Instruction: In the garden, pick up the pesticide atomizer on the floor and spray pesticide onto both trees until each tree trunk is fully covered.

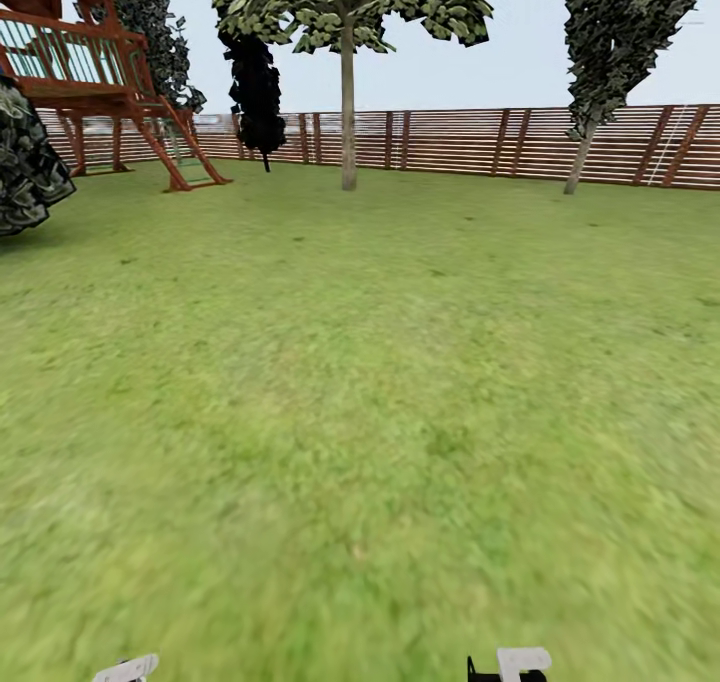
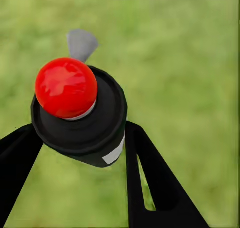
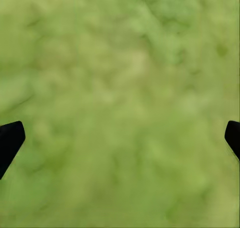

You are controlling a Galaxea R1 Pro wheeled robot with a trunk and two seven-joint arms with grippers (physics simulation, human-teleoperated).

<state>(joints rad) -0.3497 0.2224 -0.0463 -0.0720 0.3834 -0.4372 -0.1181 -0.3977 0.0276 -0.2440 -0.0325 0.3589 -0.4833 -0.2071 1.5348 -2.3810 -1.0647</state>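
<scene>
Black fingers of the left hand (image 2: 80,148) clamp the pesticide atomizer (image 2: 80,112) between them, the right hand (image 3: 120,138) gapes wide over grass, and both trees (image 1: 347,102) stand well ahead, so a jolt while driving could shake the bottle loose.

Pesticide atomizer (image 2: 82,118): black body, white band, glossy red tip facing the left wrist camera; clamped between two black fingers (image 2: 155,183) above blurred lawn (image 2: 190,62). Trees: one pale straight trunk (image 1: 348,112) mid-lawn before the slat fence (image 1: 450,142), leafy crown above; a second, leaning trunk (image 1: 578,162) further right (by the fence).
</scene>
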